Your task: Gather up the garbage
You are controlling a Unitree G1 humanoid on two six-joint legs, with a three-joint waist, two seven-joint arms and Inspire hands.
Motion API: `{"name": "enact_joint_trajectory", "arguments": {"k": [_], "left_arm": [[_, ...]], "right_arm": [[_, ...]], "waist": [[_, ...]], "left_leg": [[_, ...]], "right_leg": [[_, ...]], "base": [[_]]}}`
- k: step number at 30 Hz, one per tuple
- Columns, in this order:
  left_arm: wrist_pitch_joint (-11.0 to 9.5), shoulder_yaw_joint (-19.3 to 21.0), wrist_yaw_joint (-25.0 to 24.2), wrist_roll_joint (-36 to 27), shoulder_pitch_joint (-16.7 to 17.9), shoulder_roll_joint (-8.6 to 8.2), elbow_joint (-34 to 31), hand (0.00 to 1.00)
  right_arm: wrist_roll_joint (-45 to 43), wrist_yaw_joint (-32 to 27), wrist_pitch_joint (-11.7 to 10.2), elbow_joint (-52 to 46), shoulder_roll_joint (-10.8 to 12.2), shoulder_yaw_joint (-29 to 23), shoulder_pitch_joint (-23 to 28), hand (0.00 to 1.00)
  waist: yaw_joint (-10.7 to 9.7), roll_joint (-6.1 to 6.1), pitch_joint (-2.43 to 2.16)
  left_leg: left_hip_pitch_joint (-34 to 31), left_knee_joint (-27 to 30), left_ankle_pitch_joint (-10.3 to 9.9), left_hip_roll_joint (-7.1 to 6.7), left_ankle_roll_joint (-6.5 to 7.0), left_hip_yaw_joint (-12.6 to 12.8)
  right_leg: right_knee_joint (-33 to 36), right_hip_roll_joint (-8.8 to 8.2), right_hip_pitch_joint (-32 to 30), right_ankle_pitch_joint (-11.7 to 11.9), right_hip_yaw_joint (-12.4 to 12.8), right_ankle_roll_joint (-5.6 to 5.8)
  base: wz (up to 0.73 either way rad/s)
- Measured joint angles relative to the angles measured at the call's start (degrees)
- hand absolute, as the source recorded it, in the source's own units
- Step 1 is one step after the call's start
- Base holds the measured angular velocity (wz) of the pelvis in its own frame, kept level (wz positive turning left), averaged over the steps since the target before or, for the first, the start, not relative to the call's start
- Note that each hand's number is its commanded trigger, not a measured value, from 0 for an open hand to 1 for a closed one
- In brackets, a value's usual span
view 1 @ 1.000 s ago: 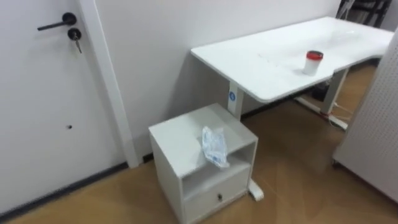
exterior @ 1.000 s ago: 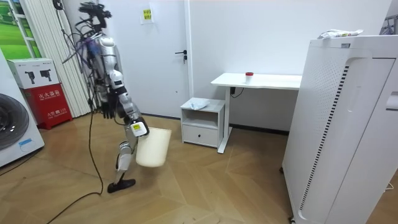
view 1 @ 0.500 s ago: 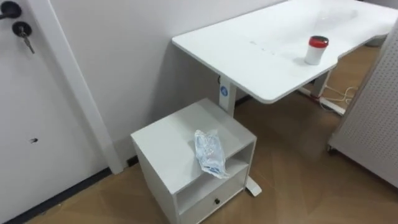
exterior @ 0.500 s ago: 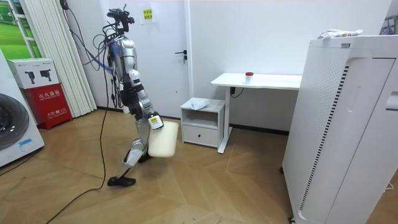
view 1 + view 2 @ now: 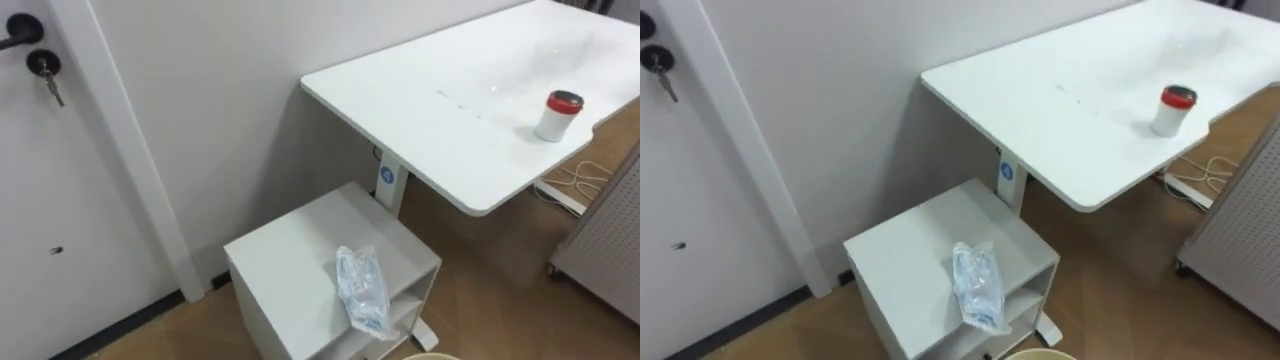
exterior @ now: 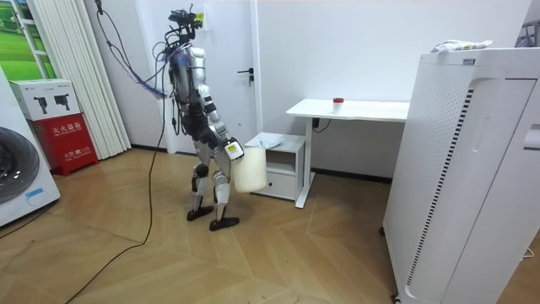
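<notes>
One tall white unit (image 6: 472, 169) walls off the room view's right. One white desk (image 5: 470, 110) stands along the wall, its rounded corner overhanging one low white cabinet (image 5: 290, 270), which sits between the desk's leg and one door (image 5: 50, 150). The robot stands just before the cabinet, with bare wooden floor (image 6: 295, 253) open behind it and towards the tall unit. One cream bin (image 6: 251, 171) hangs at its right hand (image 6: 234, 151) (grip too small to read). One crumpled clear plastic bag (image 5: 363, 292) lies on the cabinet's top, drooping over the front edge. One red-lidded cup (image 5: 560, 115) stands upright near the desk's front edge.
</notes>
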Motion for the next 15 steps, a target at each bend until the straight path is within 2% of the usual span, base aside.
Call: {"name": "enact_joint_trajectory", "arguments": {"k": [2,5,6,8,10,11,12,13,14,15], "left_arm": [[0.03,0.13,-0.01,0.0,0.9,0.04,0.02,0.0],[0.02,-0.1,-0.15,-0.01,1.18,0.03,-0.29,0.0],[-0.03,-0.14,-0.16,-0.04,1.09,0.03,-0.81,0.0],[-0.18,-0.15,-0.17,0.13,0.99,0.02,-2.01,0.0],[-0.25,-0.13,-0.13,1.82,0.78,-0.03,-3.82,0.0],[-1.09,-0.14,0.03,2.39,0.17,0.09,-4.48,0.0],[-1.87,-0.95,0.56,2.3,-2.57,0.01,-4.3,0.0],[-2.27,-1.87,0.81,2.48,-5.0,-0.04,-4.59,0.0],[-3.21,-2.98,1.26,3.51,-9.02,-0.01,-6.15,0.0],[-3.75,-3.06,3.25,4.05,-9.95,-0.28,-9.22,0.0]], "right_arm": [[-0.09,0.75,-0.08,0.03,0.09,0.45,0.21,1.0],[-0.11,0.56,-0.06,1.32,-0.02,0.6,0.16,1.0],[-0.1,0.55,-0.07,1.59,-0.08,0.87,-0.08,1.0],[-0.78,0.54,-0.34,2.02,-0.1,1.76,-1.03,1.0],[-2.26,0.46,-0.87,3.1,-0.11,2.25,-2.15,1.0],[-2.44,0.36,-1.29,3.83,-0.04,2.64,-3.5,1.0],[-2.42,0.34,-2.05,4.24,-0.1,2.59,-3.66,1.0],[-2.45,0.25,-2.7,5.06,-0.31,2.12,-3.94,1.0],[-2.74,0.06,-3.04,7.0,-0.52,-0.29,-4.93,1.0],[-4.23,-0.17,-2.77,8.42,-0.16,-0.91,-6.98,1.0]], "waist": [[-0.13,0.19,0.39],[-0.32,0.35,0.27],[-0.33,0.3,0.43],[-1.19,0.22,0.53],[-2.43,0.25,0.59],[-2.6,-0.41,0.96],[-2.95,-2.29,1.69],[-2.92,-2.04,1.56],[-2.62,-0.96,1.46],[-0.91,-1.42,1.33]], "left_leg": [[2.5,-2.28,0.52,0.75,-0.88,-0.14],[5.55,-5.39,0.93,1.56,-1.56,-0.13],[5.88,-5.86,0.99,1.79,-1.65,-0.14],[5.57,-5.5,1.05,1.94,-1.76,0.01],[4.73,-4.19,1.06,1.91,-1.79,0.62],[1.54,2.54,1.06,1.5,-2.41,2.62],[-5.07,7.22,0.2,0.47,-4.25,2.95],[-8.65,5.68,0.42,0.83,-4.42,2.69],[-15.23,3.43,5.81,2.95,-0.82,3.23],[-16.18,4.43,6.34,2.76,-1.28,5.82]], "right_leg": [[-3.29,0.91,3.38,0.36,0.25,-0.25],[-6.19,2.3,6.37,0.37,0.7,-0.26],[-6.39,2.89,6.54,0.36,0.74,-0.27],[-6.41,2.91,6.49,0.36,0.86,-0.28],[-6.42,2.59,6.41,0.38,2.01,-0.3],[-7.34,1.21,6.94,0.52,5.58,-0.47],[-9.23,-0.98,7.47,0.89,11.12,0.16],[-9.21,-1.34,6.59,1.05,12.12,0.43],[-7.43,-1.47,3.22,-0.01,12.64,1.91],[-5.38,-2.14,0.66,-1.4,11.28,3.11]], "base": [[-0.02],[0.0],[0.0],[0.02],[0.12],[0.45],[0.66],[0.91],[0.41],[0.08]]}}
